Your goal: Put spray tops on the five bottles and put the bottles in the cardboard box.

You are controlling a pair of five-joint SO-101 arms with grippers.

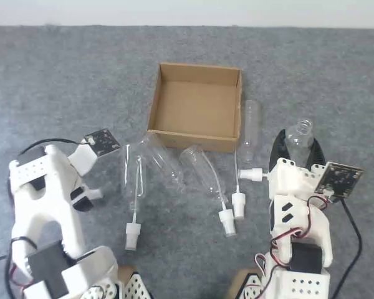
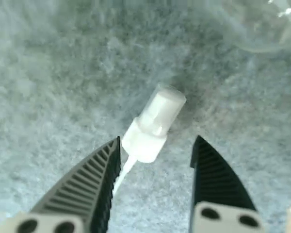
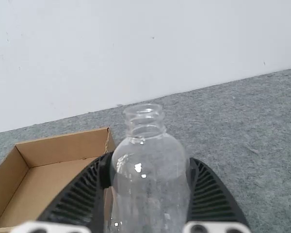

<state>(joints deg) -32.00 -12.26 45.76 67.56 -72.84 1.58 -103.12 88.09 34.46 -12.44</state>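
Plastic on that clear bottle [image 3: 144, 127] is looking thin, so I'm guessing it's weighing next to nothing, flexing under a hard squeeze and sliding easily. The right gripper [image 3: 148, 165] is clamping it around the wide body, below the shoulder, and holding it upright with the open neck pointing up, near the right front corner of the cardboard box [image 1: 193, 139]. That's seeming like the sane spot, since it's leaving the threads free.

The spray top [image 2: 154, 127] is looking like hard, light plastic with a skinny dip tube that's probably bending easily, so I'd be going for the fat collar. It's lying on its side on the grey carpet [image 2: 48, 73]. The left gripper [image 2: 158, 140] is hanging wide open right over it, one jaw either side of the collar. I can't tell if either is touching.
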